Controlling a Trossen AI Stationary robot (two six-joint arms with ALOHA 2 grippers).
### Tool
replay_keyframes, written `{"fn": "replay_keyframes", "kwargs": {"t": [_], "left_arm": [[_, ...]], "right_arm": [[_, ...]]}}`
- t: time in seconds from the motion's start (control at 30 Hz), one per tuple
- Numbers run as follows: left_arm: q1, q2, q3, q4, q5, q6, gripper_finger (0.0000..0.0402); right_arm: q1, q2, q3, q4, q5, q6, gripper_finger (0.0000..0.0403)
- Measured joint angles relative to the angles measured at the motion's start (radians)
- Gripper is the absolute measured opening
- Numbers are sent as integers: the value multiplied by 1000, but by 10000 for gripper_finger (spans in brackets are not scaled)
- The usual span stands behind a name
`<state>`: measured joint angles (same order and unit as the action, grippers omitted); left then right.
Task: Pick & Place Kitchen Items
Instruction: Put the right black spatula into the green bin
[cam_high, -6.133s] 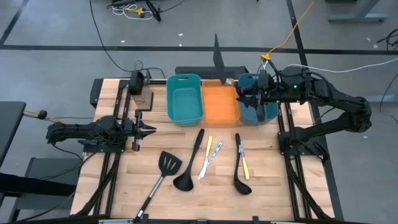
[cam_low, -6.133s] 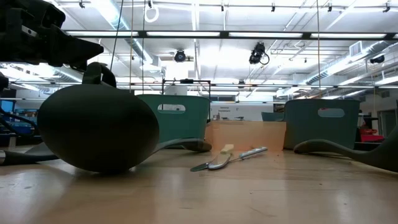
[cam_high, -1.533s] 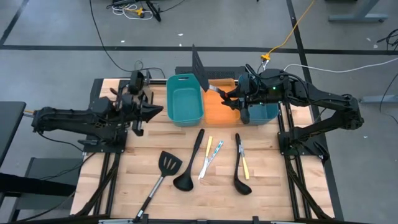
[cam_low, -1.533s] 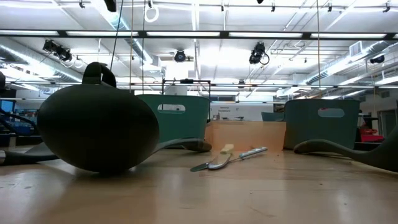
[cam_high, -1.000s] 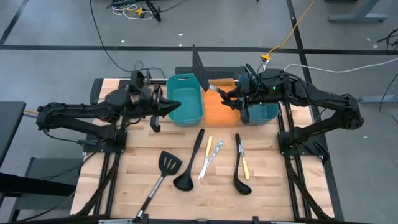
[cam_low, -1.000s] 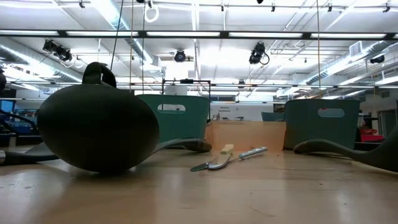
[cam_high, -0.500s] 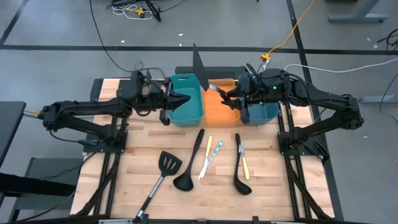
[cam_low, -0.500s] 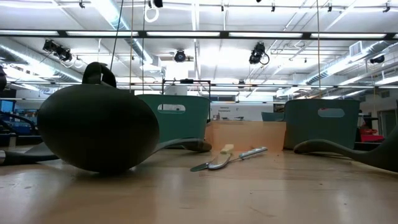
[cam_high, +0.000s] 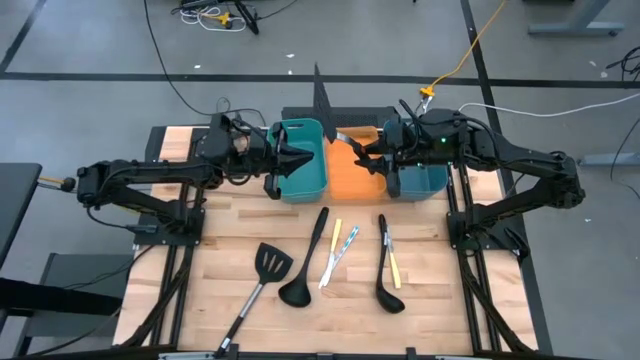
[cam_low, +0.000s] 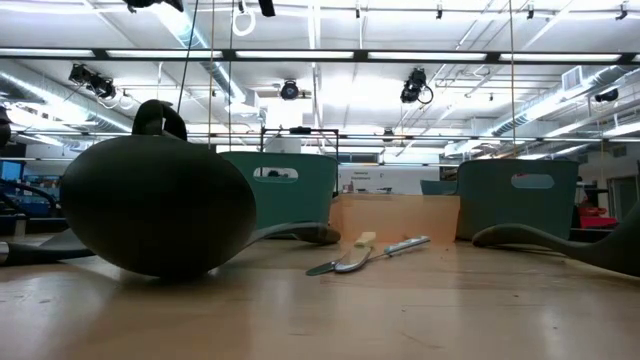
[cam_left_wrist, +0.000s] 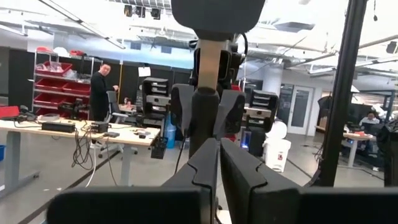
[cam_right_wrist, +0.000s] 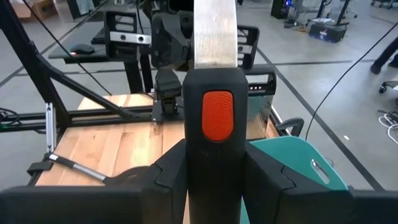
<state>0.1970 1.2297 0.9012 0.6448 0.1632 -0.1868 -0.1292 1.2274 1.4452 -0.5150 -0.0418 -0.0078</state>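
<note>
Lying utensils: slotted spatula (cam_high: 268, 264) at 7 o'clock from table (cam_high: 450, 300) centre, ladle (cam_high: 296, 292) at 6, second ladle (cam_high: 390, 297) at 5, thin sticks (cam_high: 335, 246) between the ladles.
Left gripper (cam_high: 300, 158): held over the teal bin (cam_high: 312, 182), 11 o'clock, fingers pressed together, empty.
Right gripper (cam_high: 368, 158): clamped on an upright utensil (cam_right_wrist: 211, 118) over the orange bin (cam_high: 350, 186), 12 o'clock.

No legible text, labels, brand marks or nos. anywhere in these views.

Both arms reach inward toward each other, left claw (cam_high: 300, 158) nearly closed, right claw (cam_high: 362, 155) clamping
</note>
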Motion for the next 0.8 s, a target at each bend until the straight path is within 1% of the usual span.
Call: {"fn": "replay_keyframes", "kwargs": {"t": [0.8], "left_arm": [[0,-1,-1,4,-4,17,21]], "right_arm": [[0,0,0,-1,0,-8,121]]}}
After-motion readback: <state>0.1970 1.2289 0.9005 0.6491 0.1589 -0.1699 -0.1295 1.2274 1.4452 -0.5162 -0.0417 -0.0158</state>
